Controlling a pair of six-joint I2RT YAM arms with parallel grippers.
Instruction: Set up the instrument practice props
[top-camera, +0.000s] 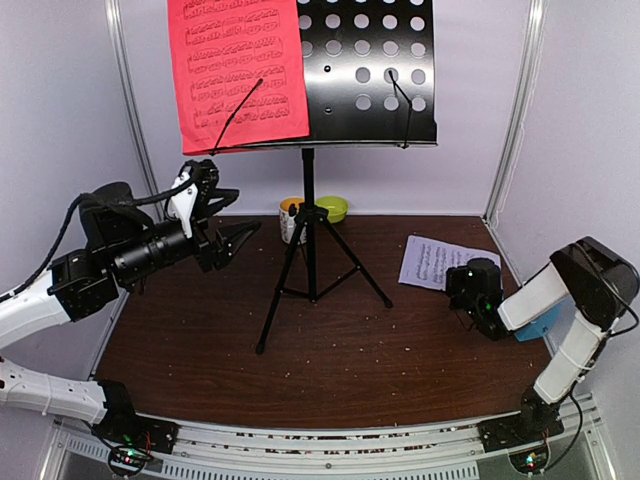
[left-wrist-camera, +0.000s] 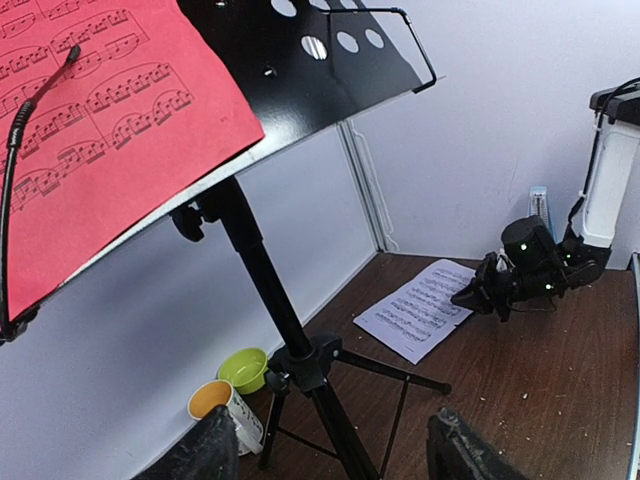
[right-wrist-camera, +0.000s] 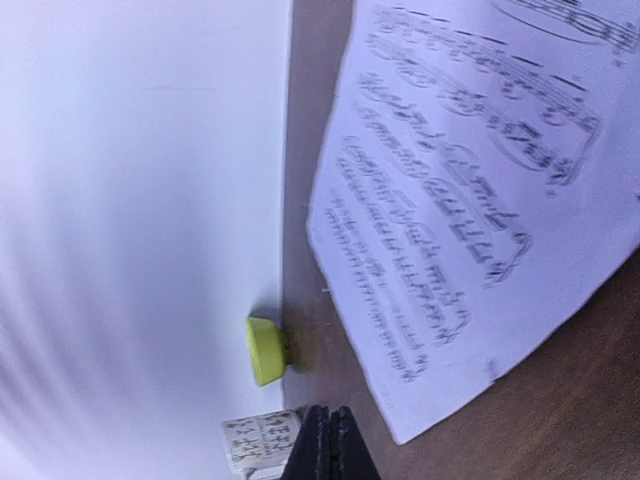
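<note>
Stand (top-camera: 308, 222) mid-table toward the far side, tripod legs splayed near-left, near-right and far, feet on the dark wood table (top-camera: 200, 345). Desk (top-camera: 372, 70) up top, tilted back. Red page (top-camera: 236, 70) on its left half, overhanging the left edge and lower lip, crossed by a thin black wire arm (top-camera: 237, 115). Right half showing rows of holes, with a second wire arm over it. Lilac page (top-camera: 436, 262) flat on the table at far right, just beside the near-right tripod foot, far edge near the back wall (top-camera: 420, 180). Small gap between the near-right leg and that page, and open wood along the near strip in front of the legs, with crumbs (top-camera: 330, 355) scattered there. Right claw (left-wrist-camera: 462, 296) low at the lilac page's near-right edge, closed tight, tips together. Nothing visible between them, and the page corner just beside them in the wrist view. Left claw (top-camera: 232, 218) raised left of the pole, below the red page's lower edge, open wide, gripping nothing. Metronome (top-camera: 537, 323) at the table's right edge, mostly hidden behind the right arm; only a blue patch showing and, from the left wrist, a clear top. Mug (top-camera: 290, 216) and green bowl (top-camera: 333, 208) at the back wall behind the pole, just beside each other. Mug inside orange, bowl inside plain green; contents not to be told.
</note>
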